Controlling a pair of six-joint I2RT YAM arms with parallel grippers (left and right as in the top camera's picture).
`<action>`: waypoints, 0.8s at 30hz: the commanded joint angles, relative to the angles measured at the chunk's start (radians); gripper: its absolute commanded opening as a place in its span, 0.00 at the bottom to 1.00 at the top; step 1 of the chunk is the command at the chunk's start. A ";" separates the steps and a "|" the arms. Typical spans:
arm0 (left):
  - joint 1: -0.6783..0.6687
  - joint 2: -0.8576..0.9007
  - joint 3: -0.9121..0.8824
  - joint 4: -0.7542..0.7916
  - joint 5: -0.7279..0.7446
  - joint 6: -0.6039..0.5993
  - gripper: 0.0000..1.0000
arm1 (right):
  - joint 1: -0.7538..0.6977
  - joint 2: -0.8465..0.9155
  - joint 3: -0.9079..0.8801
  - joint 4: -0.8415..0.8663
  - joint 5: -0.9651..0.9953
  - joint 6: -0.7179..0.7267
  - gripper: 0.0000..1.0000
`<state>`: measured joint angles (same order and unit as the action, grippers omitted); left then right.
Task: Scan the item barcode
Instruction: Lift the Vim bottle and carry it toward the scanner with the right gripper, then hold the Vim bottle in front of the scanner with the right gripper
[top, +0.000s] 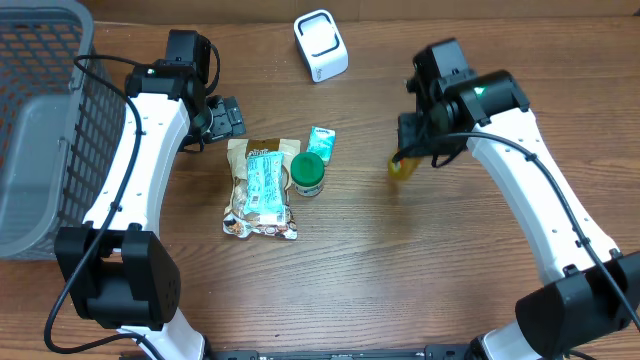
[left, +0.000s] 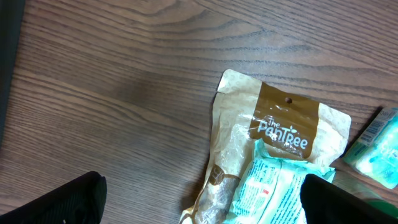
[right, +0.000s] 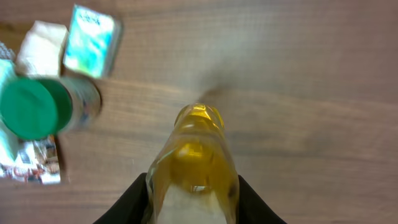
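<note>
Wood-grain laminate covers the bench (top: 450, 290), brown and smooth. My right end effector (right: 193, 186) is narrowed onto one bottle (right: 194, 149), a rounded, glossy thing of translucent amber-yellow, pinched between my two black fingers (right: 134, 205). The bottle is right of centre, nearer than the scanner and apart from the other goods; I cannot tell whether it touches the bench. My left end effector (left: 200, 193) is spread wide with nothing in it, above the far end of one crinkled tan snack bag (left: 280, 124). On that bag lies one pale teal packet (top: 266, 180). Just right of it stands one jar (top: 307, 173) with a round green lid, and just beyond the jar one small teal box (top: 322, 142). One white scanner (top: 320, 45) with rounded corners sits at the far edge, and one grey mesh basket (top: 40, 150) at the far left.
</note>
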<state>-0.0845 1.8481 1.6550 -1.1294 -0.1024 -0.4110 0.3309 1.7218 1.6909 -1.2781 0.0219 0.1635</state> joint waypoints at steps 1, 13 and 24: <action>-0.002 -0.014 0.014 0.004 -0.009 0.015 1.00 | 0.029 -0.020 0.178 0.013 0.149 -0.016 0.29; -0.002 -0.014 0.014 0.004 -0.009 0.015 1.00 | 0.142 0.027 0.278 0.321 0.352 -0.269 0.28; -0.002 -0.014 0.014 0.004 -0.009 0.015 1.00 | 0.208 0.262 0.277 0.694 0.499 -0.517 0.24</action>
<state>-0.0845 1.8481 1.6550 -1.1286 -0.1024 -0.4110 0.5217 1.9247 1.9484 -0.6575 0.4168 -0.2340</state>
